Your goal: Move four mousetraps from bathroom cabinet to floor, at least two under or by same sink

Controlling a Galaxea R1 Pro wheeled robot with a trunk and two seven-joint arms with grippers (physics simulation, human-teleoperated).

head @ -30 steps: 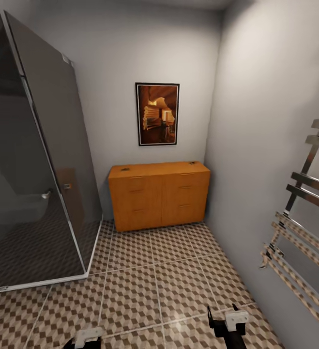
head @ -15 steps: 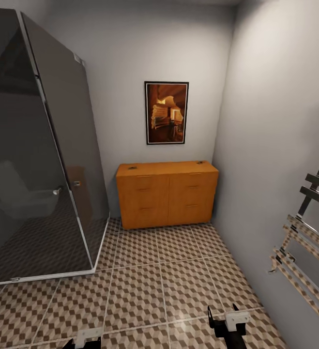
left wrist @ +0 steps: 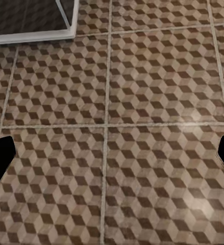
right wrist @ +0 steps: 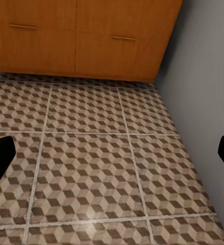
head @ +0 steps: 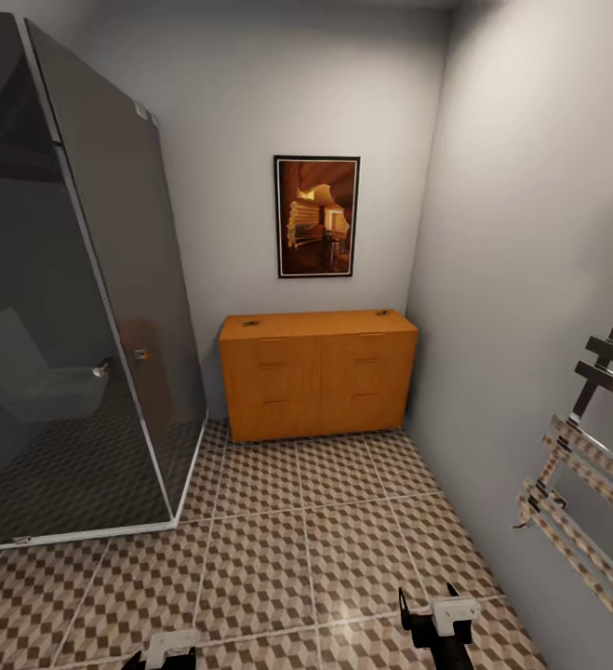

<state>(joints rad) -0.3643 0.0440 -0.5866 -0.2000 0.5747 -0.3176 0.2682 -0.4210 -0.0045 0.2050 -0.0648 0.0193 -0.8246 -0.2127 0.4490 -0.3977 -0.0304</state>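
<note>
I see the orange-brown wooden cabinet point(head: 317, 374) standing closed against the far wall. Two tiny dark objects, maybe mousetraps point(head: 250, 323), lie on its flat top. Brown-and-beige cube-patterned tile floor point(head: 287, 530) spreads before it.

Grey walls meet in a corner – a framed picture point(head: 316, 216) hangs upper centre, a dark glass shower enclosure point(head: 73, 307) fills the left, a towel rail point(head: 590, 447) at right.

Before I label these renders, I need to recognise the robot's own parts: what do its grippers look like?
In the head view, the right gripper is black with a pale grey block and two short dark prongs. The left gripper shows a similar pale grey block. In the wrist views, the jaws are plain black.
</note>
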